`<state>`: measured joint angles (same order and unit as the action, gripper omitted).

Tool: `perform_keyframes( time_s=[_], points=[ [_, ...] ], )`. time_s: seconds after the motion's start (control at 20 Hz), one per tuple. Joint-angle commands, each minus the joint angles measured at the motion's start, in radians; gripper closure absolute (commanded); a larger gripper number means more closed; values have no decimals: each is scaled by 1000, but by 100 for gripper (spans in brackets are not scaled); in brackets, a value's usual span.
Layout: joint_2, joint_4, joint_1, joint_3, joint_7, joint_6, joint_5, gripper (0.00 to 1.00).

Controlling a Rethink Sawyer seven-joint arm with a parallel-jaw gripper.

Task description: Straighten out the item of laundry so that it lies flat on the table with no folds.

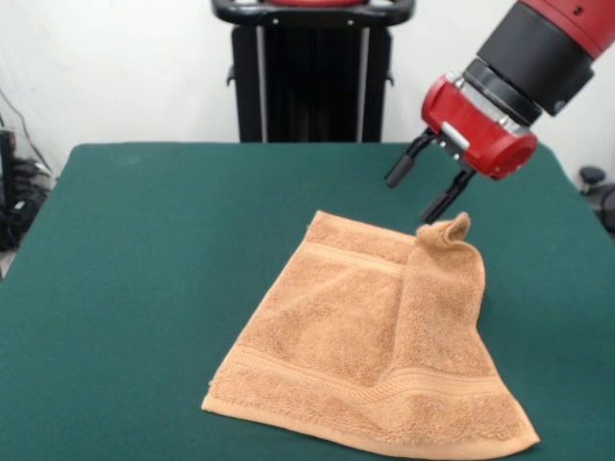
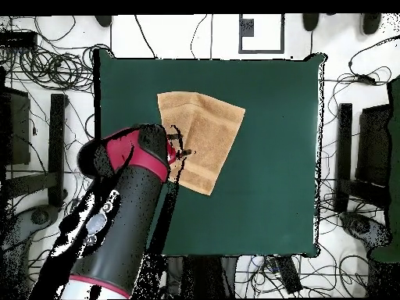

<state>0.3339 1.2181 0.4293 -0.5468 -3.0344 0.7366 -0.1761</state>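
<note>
The item of laundry [image 1: 356, 336], an orange-tan towel with woven bands near its front and far edges, lies on the green table [image 1: 144, 288], right of centre. Its far right corner [image 1: 450, 230] stands up in a curled peak, and a crease runs down from it, so the right side is not flat. My gripper [image 1: 420, 192] hangs just above and left of that peak, open, with nothing between its black fingers [image 1: 399, 171]. In the overhead view the gripper [image 2: 181, 150] sits over the left edge of the towel [image 2: 205, 129], and the arm hides part of the cloth.
The black pedestal [image 1: 312, 77] stands behind the table's far edge. Green cloth stretches wide to the left of the towel [image 1: 115, 240]. In the overhead view, cables and stands [image 2: 47, 133] surround the table [image 2: 273, 195].
</note>
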Motion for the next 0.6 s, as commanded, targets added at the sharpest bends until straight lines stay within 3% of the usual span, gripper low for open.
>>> perform_keyframes(
  time_s=[0.05, 0.6],
  points=[
    [-22, 113, -28, 146, 86, -68, -38, 0],
    [-37, 92, -55, 179, 112, -96, -42, 0]
  ],
)
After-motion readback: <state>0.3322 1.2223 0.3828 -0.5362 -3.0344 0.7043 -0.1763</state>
